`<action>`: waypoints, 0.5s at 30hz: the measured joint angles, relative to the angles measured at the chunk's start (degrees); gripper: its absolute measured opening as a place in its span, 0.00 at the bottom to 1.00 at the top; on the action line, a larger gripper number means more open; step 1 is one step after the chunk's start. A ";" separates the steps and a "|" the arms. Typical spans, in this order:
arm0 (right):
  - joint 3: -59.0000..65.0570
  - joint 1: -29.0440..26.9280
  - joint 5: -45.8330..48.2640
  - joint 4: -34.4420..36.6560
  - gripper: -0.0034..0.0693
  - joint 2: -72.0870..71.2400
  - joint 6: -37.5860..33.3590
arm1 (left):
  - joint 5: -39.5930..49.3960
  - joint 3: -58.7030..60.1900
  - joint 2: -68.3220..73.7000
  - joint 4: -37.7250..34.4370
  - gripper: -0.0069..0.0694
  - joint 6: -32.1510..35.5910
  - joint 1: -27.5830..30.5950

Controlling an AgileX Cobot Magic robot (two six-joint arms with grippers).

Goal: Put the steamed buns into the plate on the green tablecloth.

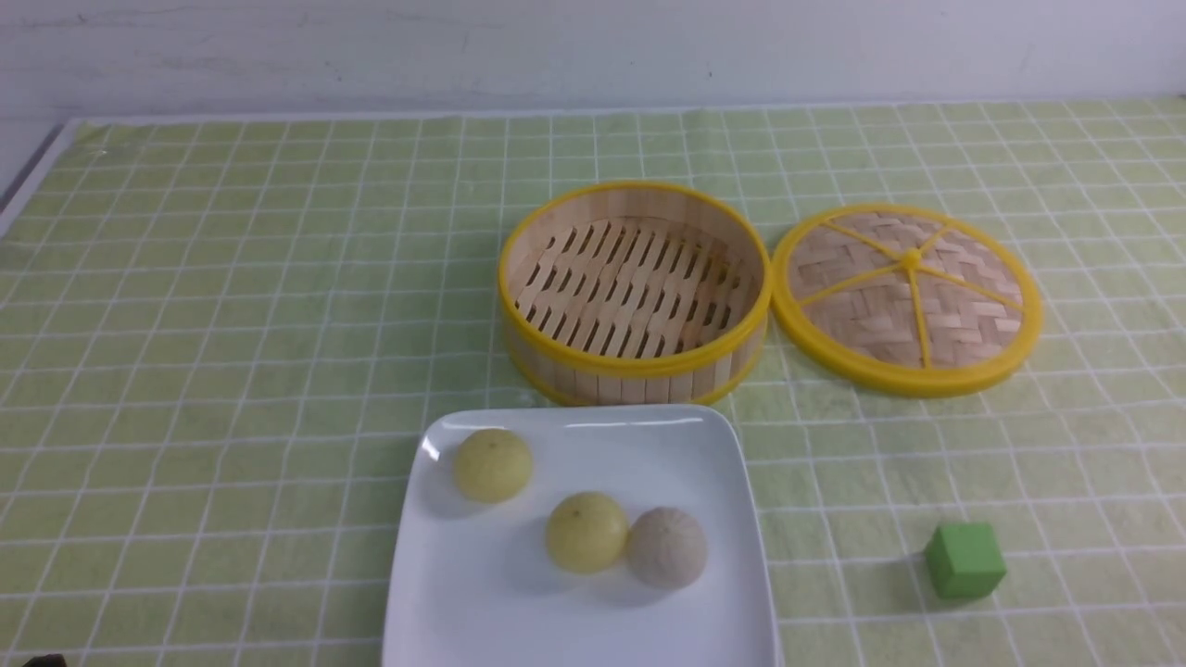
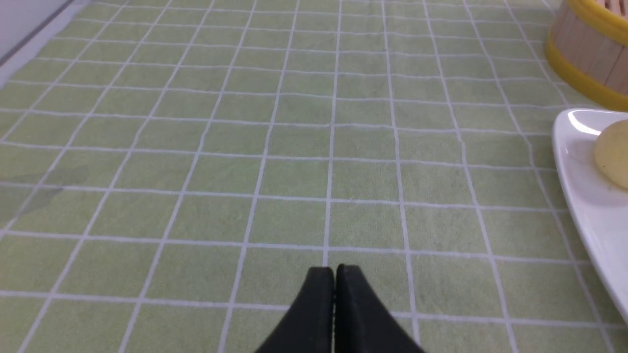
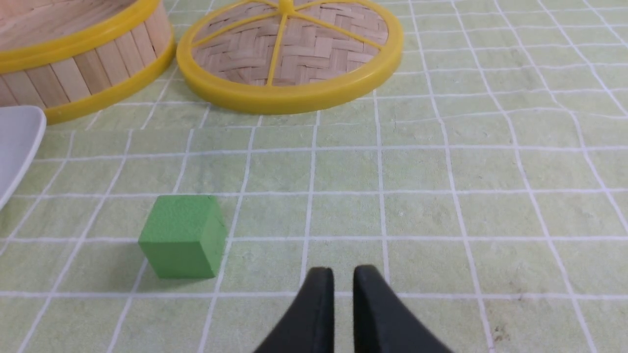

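Three steamed buns lie in the white square plate (image 1: 519, 611) on the green tablecloth (image 1: 232, 324): a pale yellow one (image 1: 492, 465) at the plate's far left, another yellow one (image 1: 586, 531) in the middle, touching the grey-beige one (image 1: 666, 547). Neither gripper shows in the front view. In the left wrist view my left gripper (image 2: 335, 274) is shut and empty over bare cloth, with the plate's rim (image 2: 584, 196) and a yellow bun (image 2: 613, 154) off to one side. My right gripper (image 3: 343, 277) holds nothing, its fingers a narrow gap apart, near the green cube (image 3: 182, 236).
An empty bamboo steamer basket (image 1: 635, 371) stands just behind the plate. Its woven lid (image 1: 908, 296) lies to its right. A green cube (image 1: 965, 560) sits right of the plate. A plate corner (image 3: 17, 142) shows in the right wrist view.
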 joint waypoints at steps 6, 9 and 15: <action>0.00 0.00 0.05 0.00 0.16 0.00 0.00 | 0.00 0.00 0.00 0.06 0.13 0.00 0.00; 0.00 0.00 0.05 0.00 0.16 0.00 0.00 | 0.00 0.00 0.00 0.13 0.13 0.00 0.00; 0.00 0.00 0.05 0.00 0.17 0.00 0.00 | -0.01 0.00 0.00 0.13 0.13 0.00 0.00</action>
